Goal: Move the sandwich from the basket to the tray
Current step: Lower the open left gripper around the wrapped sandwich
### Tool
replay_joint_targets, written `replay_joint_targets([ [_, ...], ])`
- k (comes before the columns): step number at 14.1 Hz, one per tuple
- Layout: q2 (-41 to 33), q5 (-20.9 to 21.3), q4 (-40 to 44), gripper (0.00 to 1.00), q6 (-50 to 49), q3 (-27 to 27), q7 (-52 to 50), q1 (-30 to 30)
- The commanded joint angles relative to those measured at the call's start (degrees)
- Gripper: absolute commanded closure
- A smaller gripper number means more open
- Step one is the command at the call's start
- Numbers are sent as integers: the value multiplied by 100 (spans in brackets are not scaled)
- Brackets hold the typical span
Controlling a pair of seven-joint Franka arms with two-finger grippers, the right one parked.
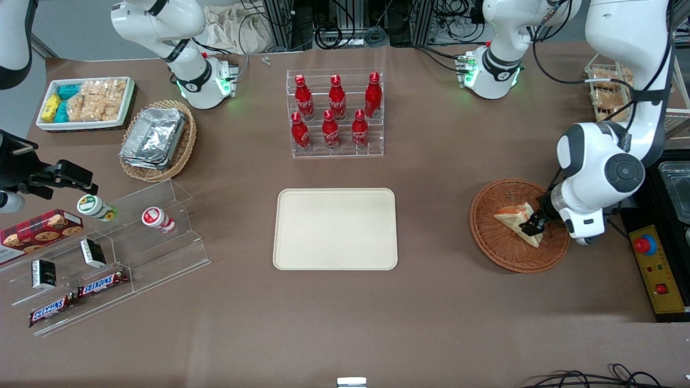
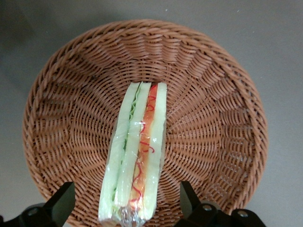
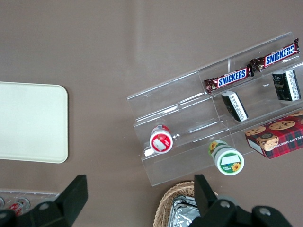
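While the gripper (image 2: 125,208) hangs low over the basket (image 1: 488,237), its fingers (image 2: 60,204) are spread wide, one on each side of the sandwich (image 2: 137,151), neither pad touching the wrap. Sandwich stands on edge in the basket, wrapped in clear film, red and green filling lines facing up toward the wrist camera.

Step in hand, as judged: the grasp approach; no pinch made yet. Sandwich not lifted.

Next move likely calls for a small further descent, then closing squarely on the two bread faces; soft bread and slick film suggest light force, or the wedge may squash or slip.

Tray (image 1: 335,228) lies bare on the counter (image 1: 431,302), well apart from the basket, toward the parked arm's end. Carry would need clearance over the basket rim.
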Motion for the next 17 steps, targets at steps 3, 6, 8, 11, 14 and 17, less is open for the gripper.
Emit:
replay_joint_targets([
  [3, 73, 52, -368, 0, 599, -34, -198, 9],
  [6, 249, 52, -368, 0, 792, -42, -329, -44],
  [8, 328, 78, -368, 0, 872, -43, -356, -53],
  [11, 381, 104, -359, 0, 881, -43, -356, -53],
  [14, 399, 113, -351, 4, 881, -51, -356, -62],
  [17, 399, 113, -342, 57, 881, -51, -348, -53],
])
